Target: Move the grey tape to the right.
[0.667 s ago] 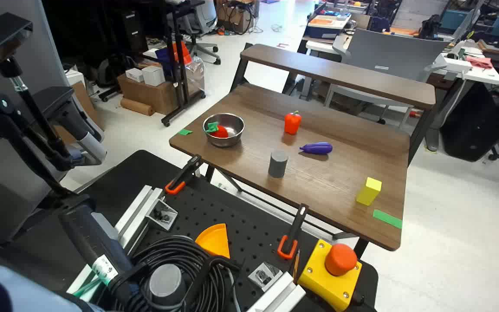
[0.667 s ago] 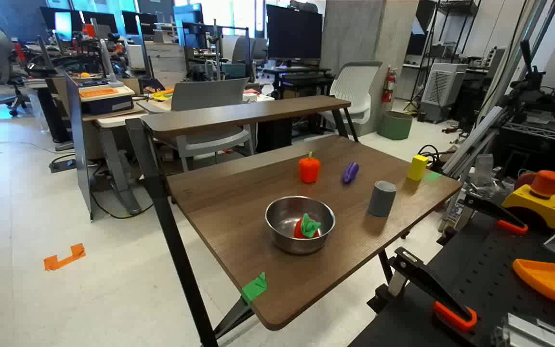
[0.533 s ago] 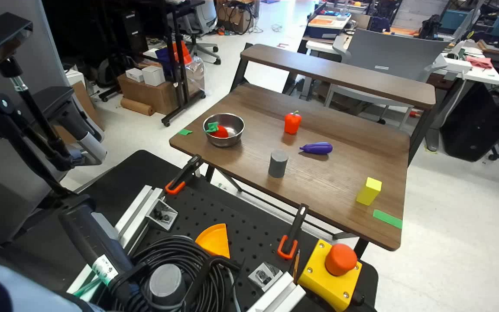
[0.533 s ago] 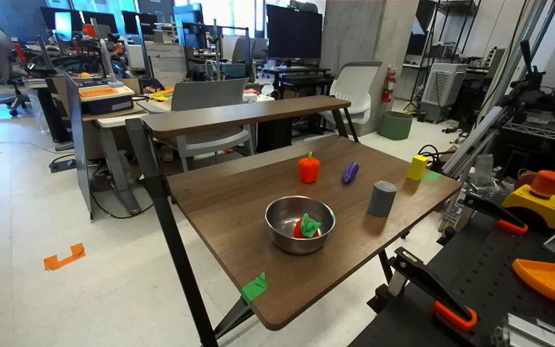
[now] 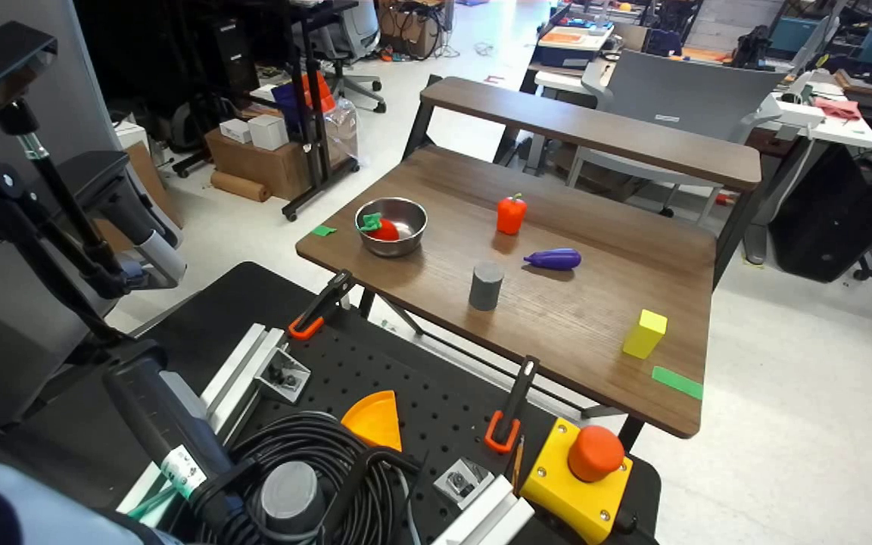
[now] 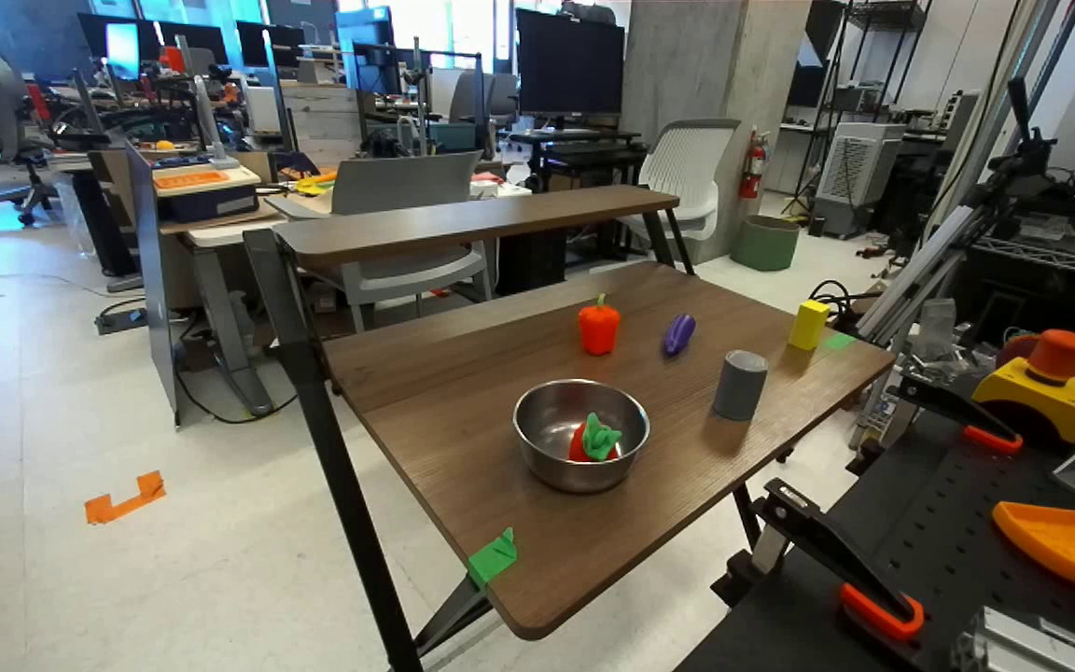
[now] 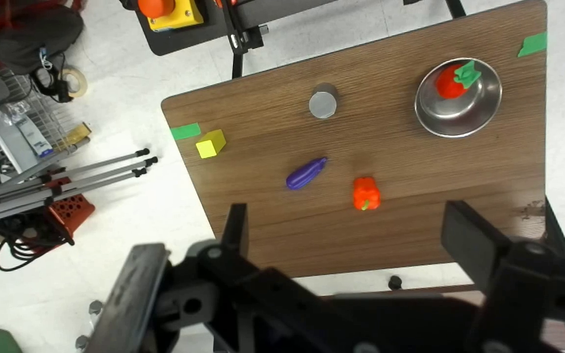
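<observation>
The grey tape (image 5: 486, 286) stands upright on the brown table, near its long edge beside the black pegboard cart. It also stands in an exterior view (image 6: 740, 385) and in the wrist view (image 7: 323, 101), upper middle. My gripper (image 7: 346, 205) shows only in the wrist view, with its fingers spread wide and nothing between them. It is high above the table, seen from above, well apart from the tape. In both exterior views the gripper is out of frame; a pale blue-grey arm part (image 5: 35, 503) shows at the lower left corner of only one of them.
On the table (image 5: 443, 166) are a metal bowl (image 5: 408, 241) holding a red toy with green leaves (image 5: 383, 229), an orange-red pepper (image 5: 511, 215), a purple eggplant (image 5: 553, 259) and a yellow block (image 5: 644, 334). Green tape strips (image 5: 677, 382) mark two corners. A raised shelf (image 5: 587, 129) runs along the far edge.
</observation>
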